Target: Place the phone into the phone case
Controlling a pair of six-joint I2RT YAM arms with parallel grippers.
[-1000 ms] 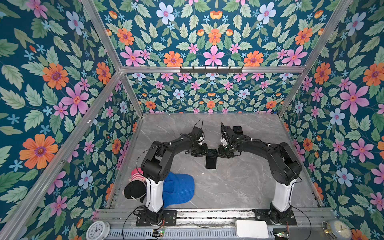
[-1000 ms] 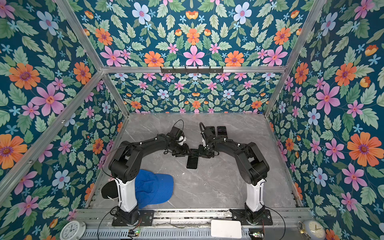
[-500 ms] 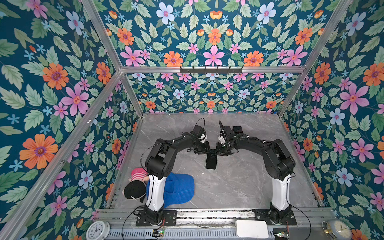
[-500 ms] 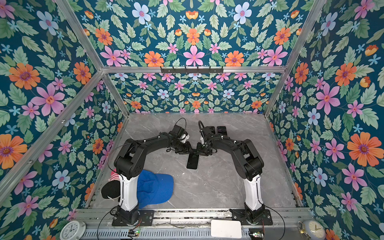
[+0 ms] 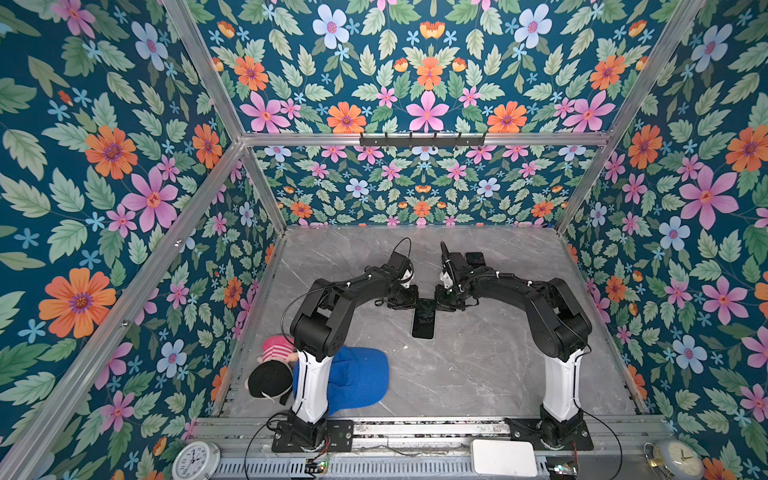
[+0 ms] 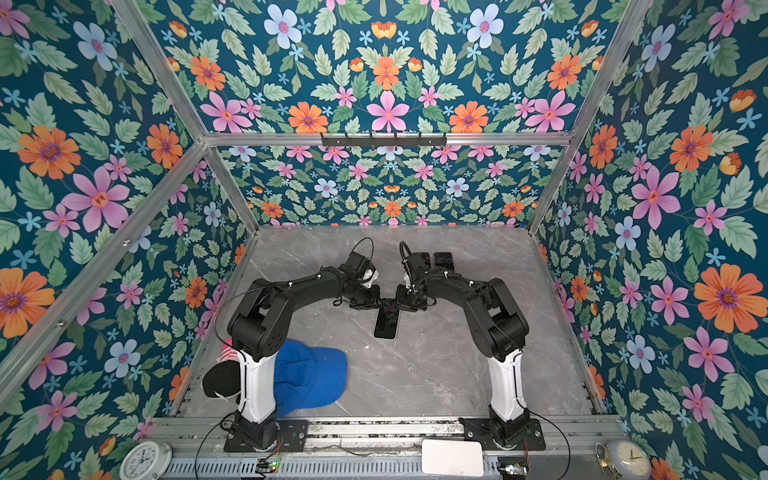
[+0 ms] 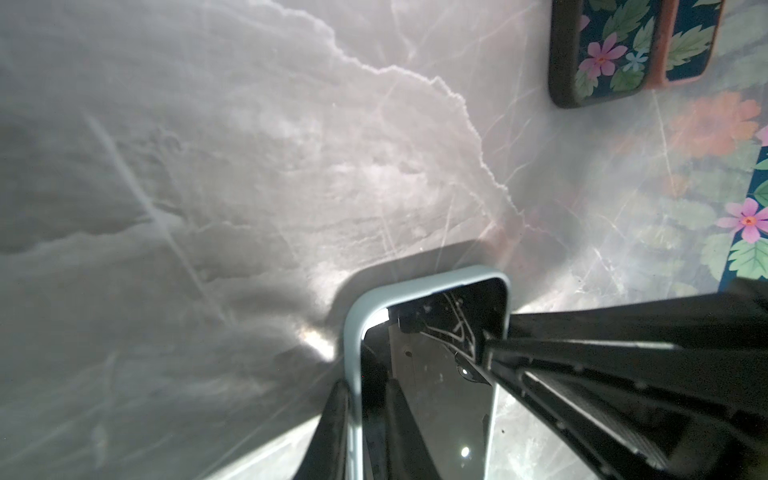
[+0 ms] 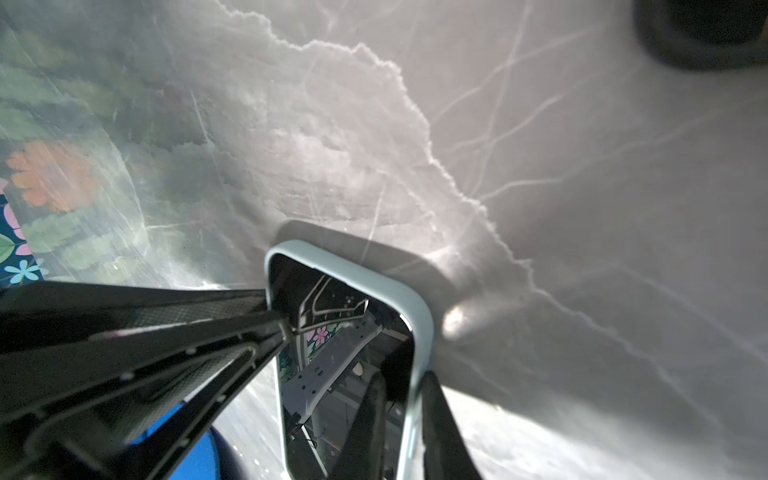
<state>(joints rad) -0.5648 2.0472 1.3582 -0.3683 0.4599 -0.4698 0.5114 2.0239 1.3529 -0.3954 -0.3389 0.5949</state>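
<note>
The left gripper (image 7: 361, 399) stood narrowed onto one long side wall of the pale blue-grey soft phone case (image 7: 415, 282), with one finger outside the rim and one over the screen. The right gripper (image 8: 405, 399) pinched the opposite wall likewise. Both sat at the far end, equally near. From between them the black glossy slab phone (image 5: 424, 318) ran lengthwise toward the arm bases, flat on the grey marbled tabletop (image 5: 478, 365). Its far end looked seated inside the rim; the near end was too small to judge.
</note>
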